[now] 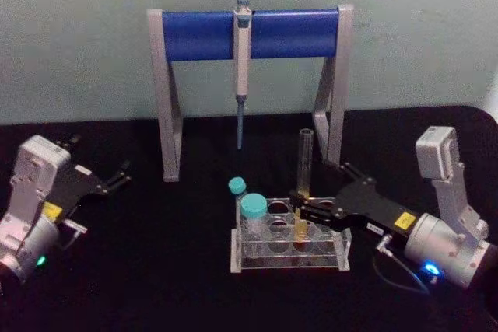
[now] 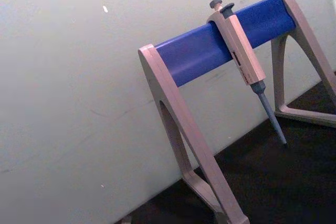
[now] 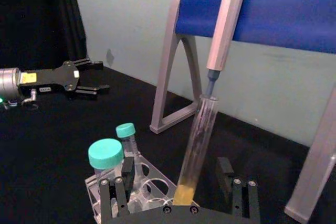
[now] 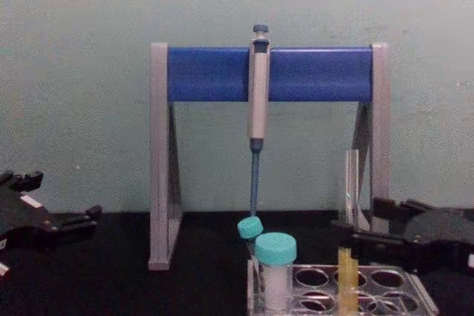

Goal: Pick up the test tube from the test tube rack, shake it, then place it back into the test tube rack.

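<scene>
Test tube (image 1: 303,172) stands upright in the test tube rack (image 1: 289,258) on the counter, long axis vertical, between the wide-spread fingers of the right tool (image 1: 302,206). The left tool (image 1: 117,178), also spread, rests well apart.

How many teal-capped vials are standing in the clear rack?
2. A wide-capped vial stands at the left end of the rack, nearer the robot. A narrower one stands just behind it. Both are left of the test tube. None looks hidden.
</scene>
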